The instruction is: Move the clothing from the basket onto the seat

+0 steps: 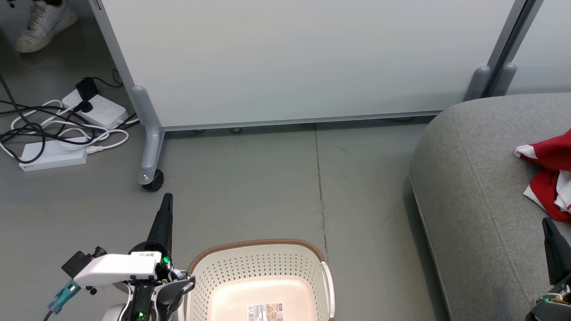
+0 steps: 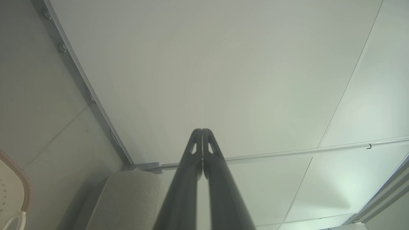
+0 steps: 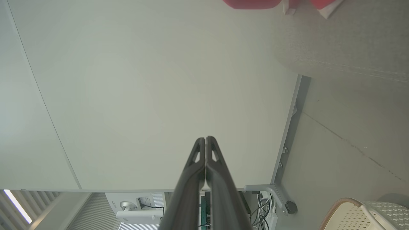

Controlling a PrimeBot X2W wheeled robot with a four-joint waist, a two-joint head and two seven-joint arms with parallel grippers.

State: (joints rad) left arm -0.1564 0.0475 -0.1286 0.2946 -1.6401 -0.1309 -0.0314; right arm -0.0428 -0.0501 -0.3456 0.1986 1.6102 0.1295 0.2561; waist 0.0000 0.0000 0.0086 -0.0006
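Clothing (image 1: 552, 155) on seat (image 1: 473, 187), just ahead of right gripper (image 1: 547, 225); jaws closed.

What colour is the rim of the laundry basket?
The basket's rim is brown; the head view shows it best.

Grey floor (image 1: 250, 178): basket (image 1: 254, 267), seat (image 1: 473, 178), pwr strips (image 1: 96, 109) w/ cables (image 1: 33, 129). Red clothing (image 1: 551, 156) on seat.

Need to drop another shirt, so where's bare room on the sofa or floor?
The seat is bare from its left edge to the clothing. Floor is open between basket, partition and seat. Crowded: the cables far left.
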